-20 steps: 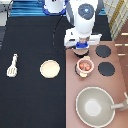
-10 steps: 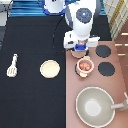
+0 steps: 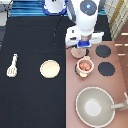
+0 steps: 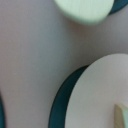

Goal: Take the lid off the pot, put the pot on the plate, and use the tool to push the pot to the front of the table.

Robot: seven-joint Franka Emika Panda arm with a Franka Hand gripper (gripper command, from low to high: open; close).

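**Pot uncovered on the stove, lid under the gripper**

Nearest the exterior view's bottom sits a large grey-beige sink basin in the pinkish-brown counter, its tap at the view's right.

Above it in that view, the pot (image 3: 84, 66) stands on the stove with no lid on, its reddish-orange pieces showing inside. Two black burners (image 3: 106, 69) lie to its right.

Level with the pot, on the black desk (image 3: 30, 30) at the exterior view's left, the plate (image 3: 49, 68) lies bare, near the stove's edge and apart from the pot. The tool (image 3: 12, 65) lies well to the left of the plate, with its slotted head toward the view's bottom.

Farther up, the lid (image 3: 78, 52) shows as a pinkish-tan disc just past the pot's far rim. The gripper (image 3: 82, 46) hangs right over the lid. It is not pinching the lid, though how far it is spread cannot be told.

The wrist view shows the stove surface (image 4: 30, 50) from close by.
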